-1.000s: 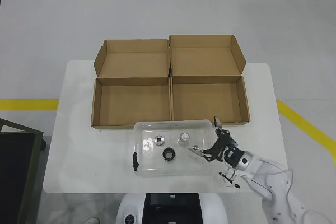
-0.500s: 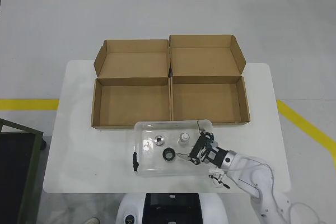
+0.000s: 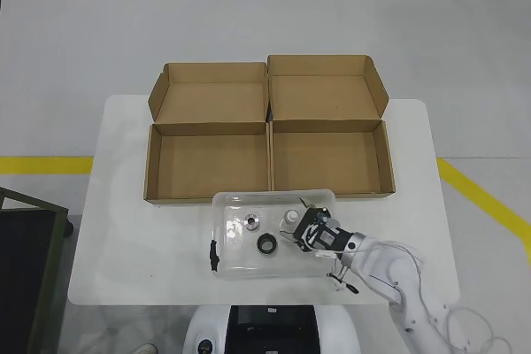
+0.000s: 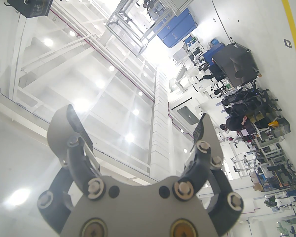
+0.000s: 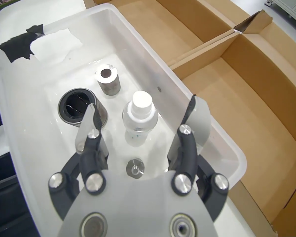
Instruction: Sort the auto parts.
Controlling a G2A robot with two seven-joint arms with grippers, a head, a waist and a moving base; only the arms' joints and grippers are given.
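Four parts sit in the bin [image 5: 162, 85], right claw [image 5: 143, 104] spread over them.
Nearest, a small nut [image 5: 135, 168] lies on the bin floor under the claw's base; just ahead, an upright bottle [image 5: 140, 117] stands in line with the gap between the wide-apart fingers [image 5: 199, 114], not gripped. A black bearing [image 5: 74, 108] sits just beside one finger, and a steel sleeve [image 5: 108, 81] stands beyond it. Past the bin's far wall an open box [image 5: 236, 114] adjoins it, a second box [image 5: 157, 18] alongside. Left claw [image 4: 136, 114], likewise spread and holding nothing, points up at the ceiling [image 4: 113, 75].
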